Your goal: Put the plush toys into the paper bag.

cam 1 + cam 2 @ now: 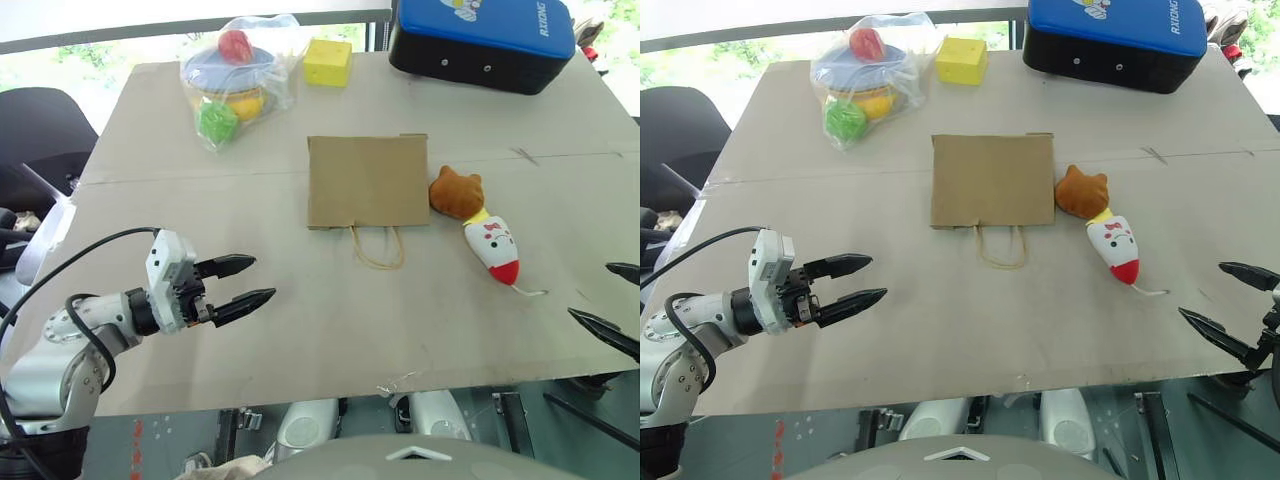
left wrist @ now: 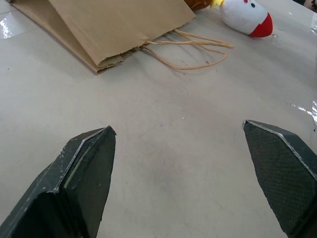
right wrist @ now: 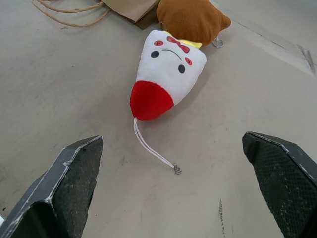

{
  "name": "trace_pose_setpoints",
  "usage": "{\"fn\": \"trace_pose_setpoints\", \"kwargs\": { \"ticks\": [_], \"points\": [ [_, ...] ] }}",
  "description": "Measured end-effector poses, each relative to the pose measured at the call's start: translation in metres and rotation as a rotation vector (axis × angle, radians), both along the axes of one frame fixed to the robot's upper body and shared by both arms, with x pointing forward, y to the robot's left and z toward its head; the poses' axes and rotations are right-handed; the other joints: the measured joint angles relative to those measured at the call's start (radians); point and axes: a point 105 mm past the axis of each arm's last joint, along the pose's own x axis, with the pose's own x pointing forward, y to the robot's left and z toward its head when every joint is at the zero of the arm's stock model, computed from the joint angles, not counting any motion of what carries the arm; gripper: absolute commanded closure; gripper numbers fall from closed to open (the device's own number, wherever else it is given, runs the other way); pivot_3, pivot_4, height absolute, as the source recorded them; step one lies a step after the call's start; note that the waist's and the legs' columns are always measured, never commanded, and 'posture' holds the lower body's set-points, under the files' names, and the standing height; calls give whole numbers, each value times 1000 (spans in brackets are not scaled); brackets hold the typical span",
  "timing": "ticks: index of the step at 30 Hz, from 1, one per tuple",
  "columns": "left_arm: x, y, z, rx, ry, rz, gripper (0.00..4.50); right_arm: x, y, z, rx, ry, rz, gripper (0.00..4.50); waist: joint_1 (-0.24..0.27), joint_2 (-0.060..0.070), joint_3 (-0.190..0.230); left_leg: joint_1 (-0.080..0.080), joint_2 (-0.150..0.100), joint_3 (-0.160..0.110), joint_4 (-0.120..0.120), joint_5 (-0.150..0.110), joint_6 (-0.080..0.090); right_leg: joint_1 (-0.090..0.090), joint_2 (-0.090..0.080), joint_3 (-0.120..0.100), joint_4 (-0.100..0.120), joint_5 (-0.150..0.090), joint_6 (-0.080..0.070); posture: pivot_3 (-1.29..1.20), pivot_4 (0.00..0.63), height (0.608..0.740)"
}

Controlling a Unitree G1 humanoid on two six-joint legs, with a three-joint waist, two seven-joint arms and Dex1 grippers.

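Plush toys, a brown bear head (image 1: pixel 457 193) touching a white red-tipped cat (image 1: pixel 492 246), lie on the bench beside the flat brown paper bag (image 1: pixel 368 181). Both grippers (image 1: pixel 250 282) (image 1: pixel 1237 307) hover, jaws apart. Closed bag mouth may block insertion.

Yellow cube (image 1: pixel 327 62) (beside bagged toys (image 1: pixel 232 80))

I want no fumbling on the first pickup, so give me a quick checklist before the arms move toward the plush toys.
1. Left tool open, holding nothing: ok.
2. Right tool open, holding nothing: ok.
3. White cat plush lying free on the table, nothing on top: ok.
4. Brown bear plush apart from the cat: not ok, they touch.
5. Paper bag opened to receive toys: not ok, it lies flat.
6. Bag handles free of the toys: ok.
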Motion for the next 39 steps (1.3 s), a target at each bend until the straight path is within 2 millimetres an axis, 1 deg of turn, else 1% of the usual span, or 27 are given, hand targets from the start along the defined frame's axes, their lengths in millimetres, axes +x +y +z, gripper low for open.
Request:
{"fn": "trace_pose_setpoints", "kwargs": {
  "ticks": [2, 3, 5, 7, 8, 11, 13, 15, 16, 18, 19, 21, 23, 24, 26, 27, 30, 31, 32, 33, 34, 35, 36, 37, 38, 39],
  "points": [
    [2, -2, 0, 2, -3, -9, 38, 0, 0, 1, -2, -11, -5, 0, 2, 0, 0, 0, 0, 0, 0, 0, 0, 0, 0, 0, 0, 0, 0, 0, 150, 740],
    [7, -7, 4, 11, -28, -29, 38, 1, 2, 2, 6, -23, -16, 0, 9, 0, 0, 0, 0, -1, 0, 0, 0, 0, 0, -1, 0, 0, 0, 0, 150, 740],
    [19, -22, 15, 32, -98, -92, 38, 3, 20, 9, 30, -82, 19, 0, 14, 1, 0, 0, 0, -1, 0, 0, 0, 0, 0, -1, 0, 1, 0, 0, 150, 740],
    [25, -36, 22, 69, -161, -160, 38, 3, 37, 17, 45, -127, 66, 0, 12, 1, -1, 0, 0, 0, 0, 0, 0, 0, 0, -1, 0, 1, 1, 0, 150, 740],
    [26, -43, 20, 100, -183, -201, 38, 2, 44, 17, 65, -134, 75, 0, 11, 1, -1, 0, 0, 0, 0, 0, 0, 0, 0, -1, 0, 1, 1, 0, 150, 740],
    [32, -54, 12, 168, -225, -280, 38, -2, 59, 13, 103, -125, 88, 0, 9, 1, -1, -1, 0, -1, -2, 0, 0, 0, 0, -1, -3, 1, 1, 0, 150, 740],
    [39, -61, 12, 207, -285, -318, 38, -3, 73, 14, 118, -134, 105, 0, 6, 1, -1, -1, 0, -1, -2, 0, 0, 0, 0, -1, -3, 1, 1, 0, 150, 740],
    [53, -68, 13, 269, -378, -351, 38, -4, 88, 16, 135, -149, 121, 0, 5, 2, -1, -1, 0, -1, -2, 0, 0, 0, 0, -1, -3, 1, 1, 0, 150, 740],
    [63, -78, 15, 293, -449, -371, 38, -5, 94, 17, 149, -152, 125, 0, 11, 2, -1, -1, -1, -1, -1, 0, 0, 0, 0, -1, -3, 2, 2, 0, 150, 740],
    [76, -101, 14, 318, -561, -421, 38, -6, 99, 17, 171, -157, 115, 0, 19, 1, -1, -2, -1, -1, 2, 0, 0, 0, 0, -1, -3, 3, 4, 0, 150, 740],
    [80, -107, 10, 331, -596, -444, 38, -8, 103, 15, 180, -149, 109, 0, 19, 1, -1, -2, -1, -1, 2, 0, 0, 0, 1, -1, -4, 3, 4, 0, 150, 740],
    [87, -113, 5, 344, -626, -460, 38, -10, 103, 11, 182, -140, 78, 0, 14, 1, -1, -3, -1, -1, 2, 0, 0, -1, 2, 0, -4, 3, 4, 0, 150, 740],
    [93, -118, 5, 351, -659, -472, 38, -11, 104, 11, 180, -147, 62, 0, 9, 1, -1, -4, -1, -1, 2, 0, 0, -2, 2, 0, -3, 3, 4, 0, 150, 740],
    [94, -121, 5, 354, -672, -483, 280, -11, 105, 11, 179, -150, 59, 0, 7, 1, -1, -4, -1, -1, 2, 0, 0, -2, 2, 0, -3, 3, 4, 0, 150, 740],
    [102, -138, 4, 420, -763, -544, 857, -14, 107, 10, 163, -155, 35, 0, 10, 1, -1, -5, -1, -2, 4, 0, 0, -2, 2, -1, -3, 3, 5, 0, 150, 740],
    [105, -142, 2, 438, -782, -561, 1332, -15, 106, 9, 158, -164, 10, 0, 10, 1, -1, -5, -1, -2, 4, 0, 0, -2, 2, -1, -2, 3, 5, 0, 150, 740],
    [109, -143, -4, 421, -754, -571, 2643, -18, 107, 6, 160, -170, -35, 0, -1, 1, -1, -5, -1, -2, 4, 0, 0, -2, 3, 0, -2, 3, 5, 0, 150, 740],
    [108, -144, -6, 396, -734, -581, 3084, -19, 110, 5, 177, -167, -38, 259, -4, 1, -1, -5, -1, -2, 4, 0, 0, -3, 3, 0, -2, 3, 5, 0, 150, 740],
    [106, -147, -7, 365, -717, -592, 3689, -20, 114, 3, 195, -161, -34, 609, -6, 1, -1, -5, -1, -2, 4, 0, 0, -3, 3, 0, -2, 3, 5, 0, 150, 740],
    [102, -151, -6, 310, -695, -613, 4093, -20, 120, -1, 215, -148, -34, 994, -6, 1, -1, -5, -1, -2, 4, 0, 0, -3, 3, 0, -2, 3, 5, 0, 150, 740],
    [102, -151, -5, 293, -680, -615, 4466, -20, 120, -2, 214, -149, -38, 1380, -6, 1, -1, -5, -1, -2, 5, 0, 0, -3, 3, 0, -2, 3, 5, 0, 150, 740],
    [103, -150, -4, 251, -635, -598, 4500, -18, 121, -2, 211, -161, -51, 1706, -6, 1, -1, -5, -1, -2, 5, 0, 0, -3, 3, 0, -1, 3, 5, 0, 150, 740],
    [104, -149, 0, 207, -597, -576, 4500, -15, 122, -1, 212, -175, -62, 2197, -6, 1, -1, -6, -1, -2, 6, 0, 0, -4, 3, 0, 0, 3, 5, 0, 150, 740],
    [103, -150, 7, 133, -536, -555, 4500, -9, 124, 4, 221, -213, -71, 2770, -6, 1, -1, -6, -1, -2, 6, 0, 0, -4, 3, 0, 0, 3, 5, 0, 150, 740],
    [103, -151, 11, 105, -521, -550, 4500, -7, 125, 5, 225, -222, -73, 2952, -6, 1, -1, -6, -1, -2, 7, 0, 0, -4, 3, 0, 0, 3, 5, 0, 150, 740],
    [101, -151, 19, 35, -472, -535, 4500, 0, 129, 10, 231, -260, -72, 3432, -6, 0, -1, -6, -1, -2, 7, 0, 0, -3, 3, 0, 1, 3, 5, 0, 150, 740]
  ]
}}
